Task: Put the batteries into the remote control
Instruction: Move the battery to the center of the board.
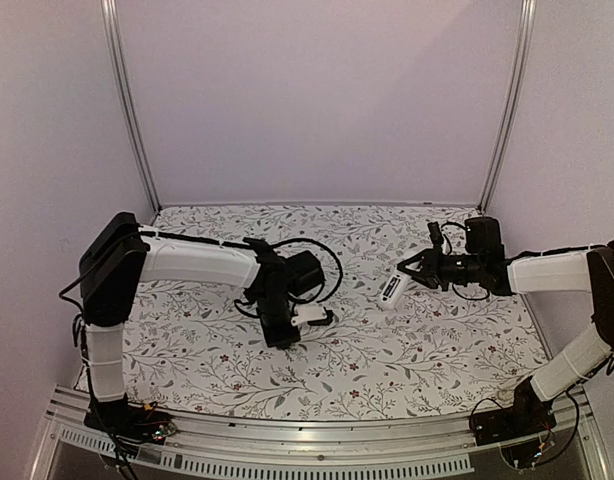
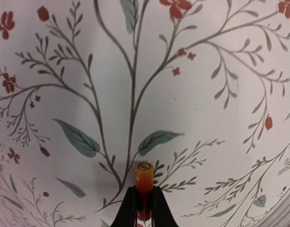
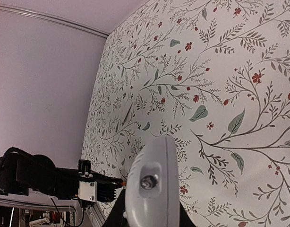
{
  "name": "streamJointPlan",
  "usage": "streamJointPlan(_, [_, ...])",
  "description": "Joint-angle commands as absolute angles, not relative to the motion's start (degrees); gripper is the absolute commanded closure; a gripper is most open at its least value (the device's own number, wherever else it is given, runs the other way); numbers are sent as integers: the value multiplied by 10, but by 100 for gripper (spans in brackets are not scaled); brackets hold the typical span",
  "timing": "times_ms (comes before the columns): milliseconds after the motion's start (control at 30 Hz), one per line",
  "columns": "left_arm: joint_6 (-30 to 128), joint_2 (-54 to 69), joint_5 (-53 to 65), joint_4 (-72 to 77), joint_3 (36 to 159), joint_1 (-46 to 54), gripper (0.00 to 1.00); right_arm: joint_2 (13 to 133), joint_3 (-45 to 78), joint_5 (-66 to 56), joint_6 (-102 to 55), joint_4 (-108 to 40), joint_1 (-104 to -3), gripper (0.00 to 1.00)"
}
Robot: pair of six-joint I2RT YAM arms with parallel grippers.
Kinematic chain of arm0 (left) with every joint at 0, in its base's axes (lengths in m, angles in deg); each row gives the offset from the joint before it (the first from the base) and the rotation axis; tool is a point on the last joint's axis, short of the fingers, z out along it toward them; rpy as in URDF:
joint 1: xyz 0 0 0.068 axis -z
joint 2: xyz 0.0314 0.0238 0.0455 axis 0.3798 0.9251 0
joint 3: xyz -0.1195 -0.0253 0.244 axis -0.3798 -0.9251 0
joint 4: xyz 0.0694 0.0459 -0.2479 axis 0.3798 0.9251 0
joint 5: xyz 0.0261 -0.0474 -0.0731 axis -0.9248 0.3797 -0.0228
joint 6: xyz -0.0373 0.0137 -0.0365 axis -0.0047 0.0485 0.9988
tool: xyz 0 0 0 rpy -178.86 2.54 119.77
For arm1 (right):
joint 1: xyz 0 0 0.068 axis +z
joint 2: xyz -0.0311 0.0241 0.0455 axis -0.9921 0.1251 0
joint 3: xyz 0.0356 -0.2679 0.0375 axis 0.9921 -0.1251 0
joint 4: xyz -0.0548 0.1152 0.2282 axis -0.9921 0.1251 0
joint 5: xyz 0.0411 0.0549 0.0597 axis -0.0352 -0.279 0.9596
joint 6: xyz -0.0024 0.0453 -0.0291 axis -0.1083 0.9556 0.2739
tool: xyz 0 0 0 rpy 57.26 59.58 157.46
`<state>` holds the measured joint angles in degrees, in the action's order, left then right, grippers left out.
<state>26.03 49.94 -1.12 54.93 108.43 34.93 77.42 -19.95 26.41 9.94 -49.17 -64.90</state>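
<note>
The left gripper point(image 2: 144, 210) is pinching the red battery point(image 2: 144, 176) at six o'clock in its wrist view, and the right gripper point(image 1: 407, 272) is clamping the remote control point(image 1: 391, 291) toward the table's point(image 1: 437, 360) three o'clock side, so the slim cell, gripped only by its lower end, is risking tilting or slipping during insertion.

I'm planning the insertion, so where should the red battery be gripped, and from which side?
I'd pinch the red battery across its round body at the back half, fingers closing from either side, as the left gripper does. It is a slim cylinder, so that leaves the metal-capped end sticking out free to lead into the remote.
</note>
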Motion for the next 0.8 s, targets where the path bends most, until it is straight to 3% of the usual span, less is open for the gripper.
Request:
streamJointPlan(0, [110,444,14,580,1052,301,97,766,-198,275,94,-496,-652,100])
streamJointPlan(467, [-5,507,45,594,1094,272,92,777,-187,284,98,-498,-652,100])
streamJointPlan(600, [5,504,38,592,1094,272,78,778,-187,286,99,-498,-652,100])
streamJointPlan(767, [32,473,27,588,1100,274,52,780,-185,285,98,-497,-652,100])
